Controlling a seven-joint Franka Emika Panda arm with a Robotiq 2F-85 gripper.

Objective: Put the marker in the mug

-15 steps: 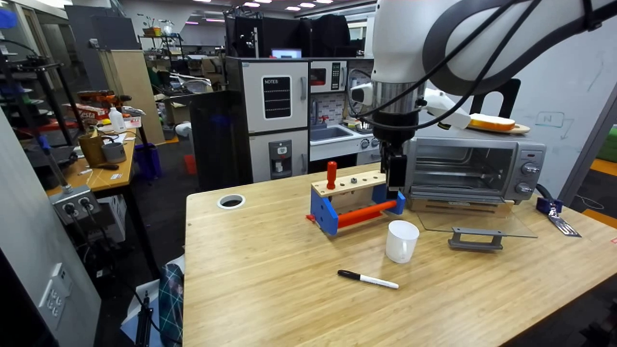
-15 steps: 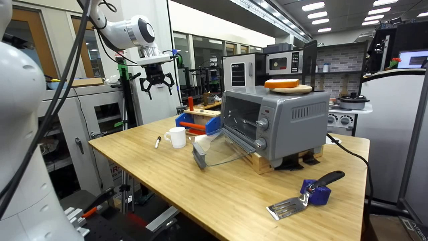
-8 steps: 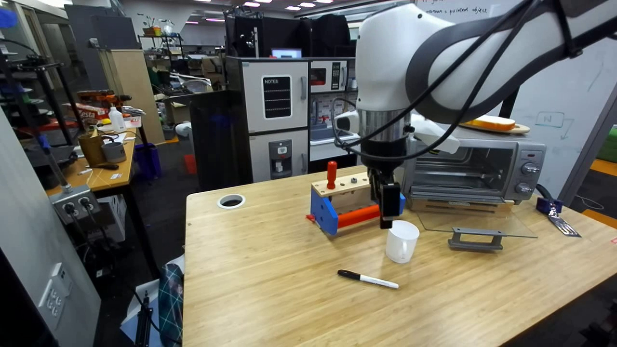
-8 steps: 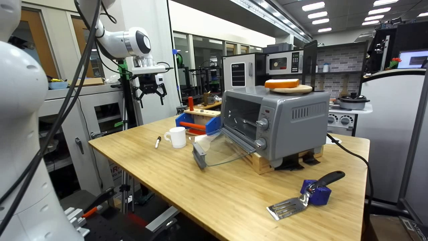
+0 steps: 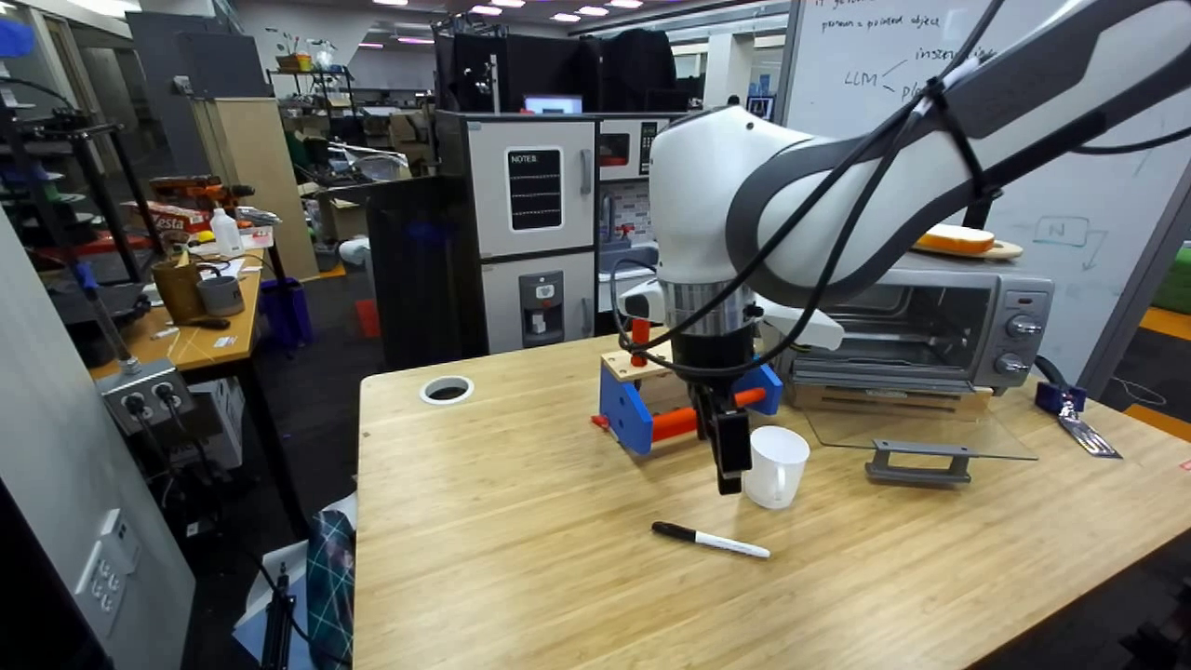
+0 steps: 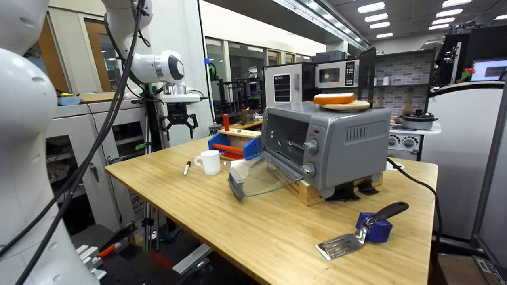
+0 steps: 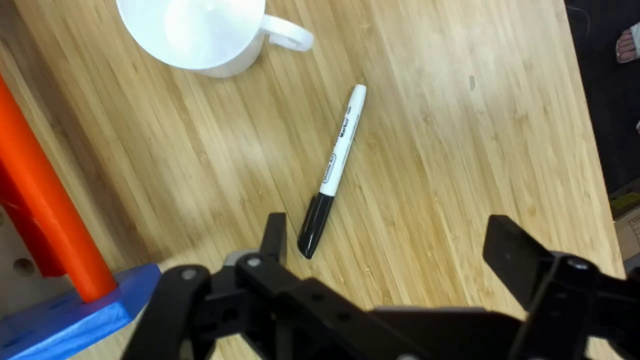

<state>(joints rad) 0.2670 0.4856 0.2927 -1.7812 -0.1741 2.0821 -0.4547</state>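
Lying near the mug (image 7: 200, 32), on its handle side, the marker (image 7: 332, 170) shows the word "Marker" on its white barrel in the wrist view; the smaller print is too blurred to tell. In an exterior view, well behind the mug, a black panel (image 5: 535, 189) reads "NOTES" and a whiteboard (image 5: 1070, 200) carries "LLM", lettering the arm (image 5: 791, 181) covered a second ago. Since then the gripper (image 7: 387, 237) has come lower over the table (image 7: 450, 150), near the mug, its jaws spread wide and holding nothing; mug and marker have stayed put. Only the wrist view catches toes (image 7: 626, 46), past the table edge on the mug's handle side; only the exterior views show the spatula (image 6: 358, 237), across the toaster oven (image 6: 348, 138) from the mug.
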